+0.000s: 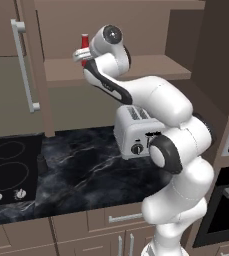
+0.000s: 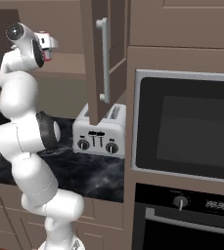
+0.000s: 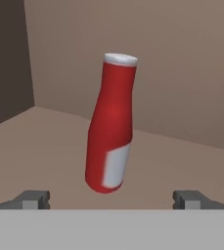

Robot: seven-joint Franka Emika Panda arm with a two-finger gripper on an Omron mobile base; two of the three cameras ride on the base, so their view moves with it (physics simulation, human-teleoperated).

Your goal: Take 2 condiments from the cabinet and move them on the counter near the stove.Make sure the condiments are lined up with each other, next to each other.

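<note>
One red bottle point(image 3: 111, 127) stands near-upright on the cabinet shelf point(image 3: 45, 146), cap up.

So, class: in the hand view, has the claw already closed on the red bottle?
No. The red bottle stands on the cabinet shelf, with the claw fingertips wide apart on either side.

No text is legible; the oven display point(image 2: 214, 205) is blurred.

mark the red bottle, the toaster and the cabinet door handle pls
slim red bottle with pale label point(image 3: 111, 132): hand view, mid body.
silver four-slot toaster point(image 2: 100, 138): right base view, front panel.
long vertical silver bar handle point(image 1: 25, 67): left base view, mid bar.
</note>
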